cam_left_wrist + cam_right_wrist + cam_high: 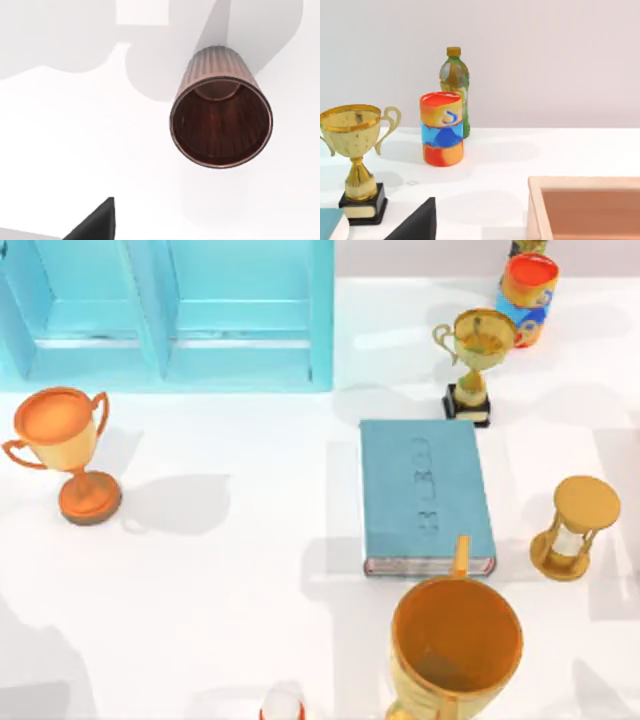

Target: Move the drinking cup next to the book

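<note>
The drinking cup [220, 115], a small ribbed reddish-brown tumbler with a dark inside, stands upright on the white table in the left wrist view. Nothing holds it. A dark edge of my left gripper [95, 224] sits in that view's corner, well apart from the cup. The teal-blue book [425, 495] lies flat at the table's centre right in the top view, and its corner [329, 222] shows in the right wrist view. A dark edge of my right gripper [417, 222] shows at the bottom of that view.
A large orange-gold goblet [455, 645] stands just in front of the book. An hourglass [572, 530] is to its right, with a gold trophy [475, 350] and a coloured can [528, 295] behind. An orange trophy [60, 445] stands at left, a blue cabinet [170, 320] at back left, and a wooden tray [585, 205] lies close by.
</note>
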You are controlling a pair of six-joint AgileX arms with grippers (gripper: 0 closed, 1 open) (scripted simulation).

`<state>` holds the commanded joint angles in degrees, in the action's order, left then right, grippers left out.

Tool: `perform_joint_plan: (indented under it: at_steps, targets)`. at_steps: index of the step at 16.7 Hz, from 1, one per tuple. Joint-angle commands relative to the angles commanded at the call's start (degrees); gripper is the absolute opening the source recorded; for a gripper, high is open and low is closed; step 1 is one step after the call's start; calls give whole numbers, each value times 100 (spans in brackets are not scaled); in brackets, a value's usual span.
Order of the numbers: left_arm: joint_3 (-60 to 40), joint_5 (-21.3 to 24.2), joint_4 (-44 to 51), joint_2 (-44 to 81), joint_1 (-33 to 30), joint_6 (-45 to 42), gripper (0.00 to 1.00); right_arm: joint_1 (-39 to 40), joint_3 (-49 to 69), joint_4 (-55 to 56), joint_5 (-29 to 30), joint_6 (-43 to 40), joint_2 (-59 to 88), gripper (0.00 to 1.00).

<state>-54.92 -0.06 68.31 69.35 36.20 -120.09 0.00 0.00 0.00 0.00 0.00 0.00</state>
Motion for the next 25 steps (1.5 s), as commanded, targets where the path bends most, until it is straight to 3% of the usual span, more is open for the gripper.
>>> perform_joint_plan:
  at_steps: [4, 12, 20, 25]
  targets:
    - [-433, 0, 538, 546, 285, -922, 100, 0, 0, 0, 0, 0, 0, 100]
    - [-375, 0, 492, 609, 295, -1006, 100, 0, 0, 0, 0, 0, 0, 100]
    - [1097, -2, -1534, 1107, 336, -1043, 100, 0, 0, 0, 0, 0, 0, 100]
    - [1404, -2, -1892, 1208, 352, -1065, 100, 0, 0, 0, 0, 0, 0, 100]
